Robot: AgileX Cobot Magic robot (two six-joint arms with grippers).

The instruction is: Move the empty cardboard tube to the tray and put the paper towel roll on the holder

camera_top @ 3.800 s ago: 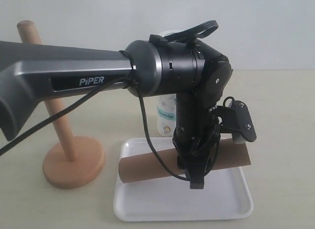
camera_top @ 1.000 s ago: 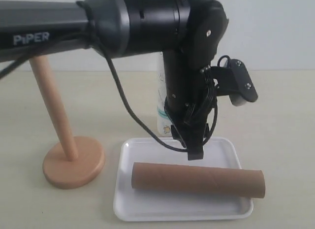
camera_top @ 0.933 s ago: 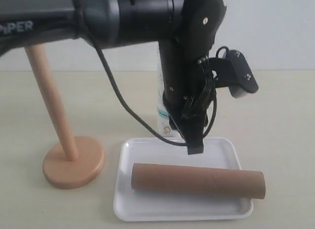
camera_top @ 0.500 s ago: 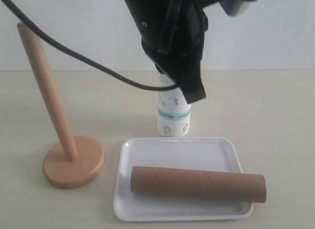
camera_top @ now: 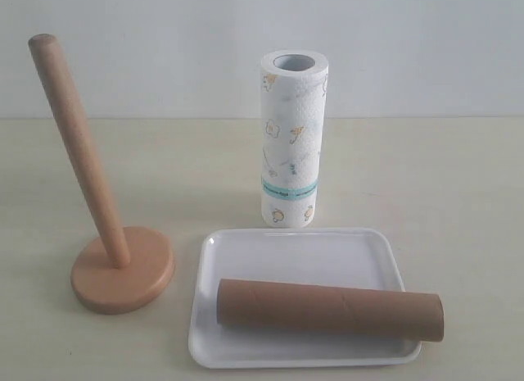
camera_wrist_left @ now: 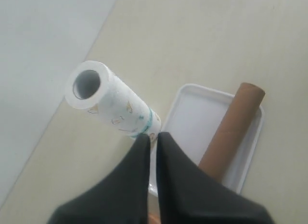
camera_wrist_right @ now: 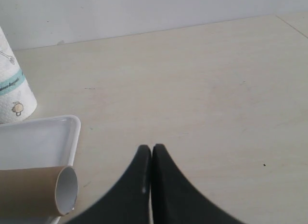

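Note:
The brown cardboard tube lies flat across the front of the white tray, one end overhanging the right rim. Behind the tray the paper towel roll stands upright, with its hollow core showing on top. On the left the wooden holder stands with a bare, leaning post. No arm shows in the exterior view. My left gripper hovers high over the tray, shut and empty, with the roll and tube below. My right gripper is shut and empty over bare table beside the tube's open end.
A pale wall rises behind the cream table. The tray's corner and the foot of the roll sit at one side of the right wrist view.
The left arm has lifted up and out of the exterior view, uncovering the roll. Its jaws have closed. The tube rolled slightly toward the tray's front.

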